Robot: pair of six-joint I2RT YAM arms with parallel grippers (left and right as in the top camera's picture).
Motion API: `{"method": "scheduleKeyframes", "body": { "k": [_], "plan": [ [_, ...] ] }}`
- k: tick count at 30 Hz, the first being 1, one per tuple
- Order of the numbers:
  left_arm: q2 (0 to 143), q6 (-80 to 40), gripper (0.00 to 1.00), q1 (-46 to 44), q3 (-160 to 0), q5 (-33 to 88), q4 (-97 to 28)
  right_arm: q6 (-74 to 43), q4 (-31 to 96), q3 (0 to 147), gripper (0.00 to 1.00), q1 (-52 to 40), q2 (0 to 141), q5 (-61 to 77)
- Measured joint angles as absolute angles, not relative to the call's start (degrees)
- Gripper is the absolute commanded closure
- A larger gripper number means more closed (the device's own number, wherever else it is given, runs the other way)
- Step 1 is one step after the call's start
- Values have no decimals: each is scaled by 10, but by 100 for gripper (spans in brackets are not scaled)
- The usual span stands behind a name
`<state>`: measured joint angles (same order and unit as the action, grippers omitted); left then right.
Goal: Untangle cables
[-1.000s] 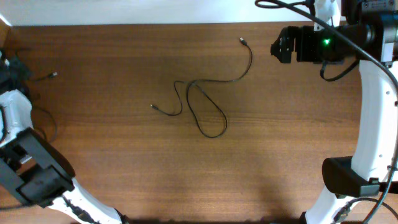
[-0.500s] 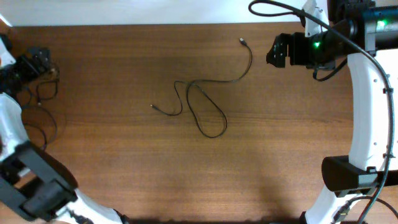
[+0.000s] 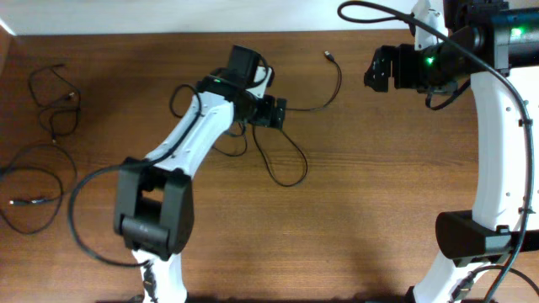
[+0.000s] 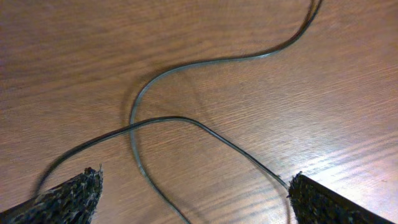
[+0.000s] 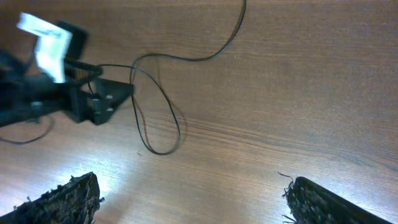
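One thin black cable (image 3: 301, 160) lies looped in the middle of the table, its plug (image 3: 328, 56) at the far end. My left gripper (image 3: 280, 113) hovers open right over the spot where this cable crosses itself. In the left wrist view that crossing (image 4: 134, 127) sits just ahead of the open left gripper (image 4: 196, 196), nothing between the fingers. Two more cables lie loose at the table's left, one at the back (image 3: 52, 84), one nearer the front (image 3: 34, 200). My right gripper (image 3: 370, 67) hangs open at the back right, clear of the plug. In its own view the right gripper (image 5: 193, 199) is empty, the cable loop (image 5: 158, 115) far ahead.
The wooden table (image 3: 379, 210) ends at a white wall at the back. The left arm (image 3: 181, 143) stretches diagonally from the front left to the centre. The right arm's base (image 3: 472, 236) stands at the front right, its own thick cables (image 3: 379, 8) arching over the back edge.
The left gripper opened and let go of a cable at the far left. The left arm then swung right to the middle cable. The right arm barely moved.
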<state>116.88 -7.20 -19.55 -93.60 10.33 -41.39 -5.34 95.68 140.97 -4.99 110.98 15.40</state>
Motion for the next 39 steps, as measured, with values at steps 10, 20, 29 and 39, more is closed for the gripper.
{"method": "scheduleKeyframes", "body": {
  "k": [10, 20, 29, 39],
  "plan": [
    [1263, -78, 2, -199, -935, 39, -362, -53, 947, 1407, 1, -50, 1165, 157],
    [1281, -58, 41, -202, -940, -24, -357, -53, 952, 1407, 1, -50, 1165, 157],
    [1292, 46, 100, -236, -954, 77, -355, -53, 952, 1407, 1, -50, 1165, 157],
    [1342, 112, 100, -139, -1458, 61, -678, -38, 964, 1407, 1, -50, 1165, 157]
  ]
}}
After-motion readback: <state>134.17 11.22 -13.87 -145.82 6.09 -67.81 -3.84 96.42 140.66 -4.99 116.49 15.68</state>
